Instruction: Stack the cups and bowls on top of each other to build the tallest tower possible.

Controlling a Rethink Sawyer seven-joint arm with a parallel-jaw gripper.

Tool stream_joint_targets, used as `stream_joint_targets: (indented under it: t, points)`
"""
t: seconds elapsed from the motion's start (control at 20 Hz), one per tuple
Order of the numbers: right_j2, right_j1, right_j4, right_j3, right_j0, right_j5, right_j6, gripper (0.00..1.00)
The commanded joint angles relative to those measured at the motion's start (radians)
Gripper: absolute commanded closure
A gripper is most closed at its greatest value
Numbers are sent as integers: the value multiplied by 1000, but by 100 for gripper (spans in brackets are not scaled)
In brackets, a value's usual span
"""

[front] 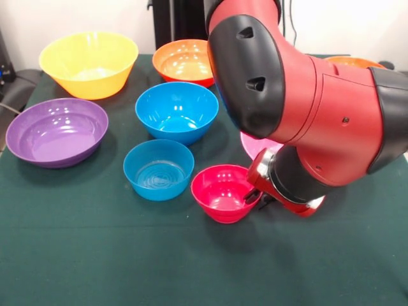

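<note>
The big red and black arm (pixel 299 95) fills the right half of the front view, bending low over the dark green table (pixel 95 268), and its wrist ends right beside the small magenta-red bowl (pixel 223 193). The gripper (pixel 255 196) sits at that bowl's right rim, with a dark fingertip hooked over the edge, but whether it is clamped on the rim cannot be told from this angle, since the wrist hides most of it. The magenta-red bowl stands upright on the cloth, near the front centre. Just beside it to the left is the small blue bowl (pixel 159 169), showing rings in its bottom, apart from it by a narrow gap. Behind that stands the medium blue bowl (pixel 176 111), also upright and single. The purple bowl (pixel 57 132) lies at the left, the yellow bowl (pixel 88 64) behind it, and an orange-red bowl (pixel 183 62) at the back centre. A pink bowl (pixel 255 145) shows only as a sliver under the arm, and the rim of a second orange-red bowl (pixel 354 62) peeks out above the arm at the far right. Nothing is stacked on anything; every bowl rests on the table by itself
</note>
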Motion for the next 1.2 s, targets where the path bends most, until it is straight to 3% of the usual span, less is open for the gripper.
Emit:
stream_joint_targets:
  t: [0.05, 0.7, 1.2]
  points:
    - [49, 18, -83, -66, -29, 66, -360, 100]
    - [36, 31, -77, -82, -35, 67, -399, 100]
    - [0, 74, -67, -100, -31, 87, -357, 100]
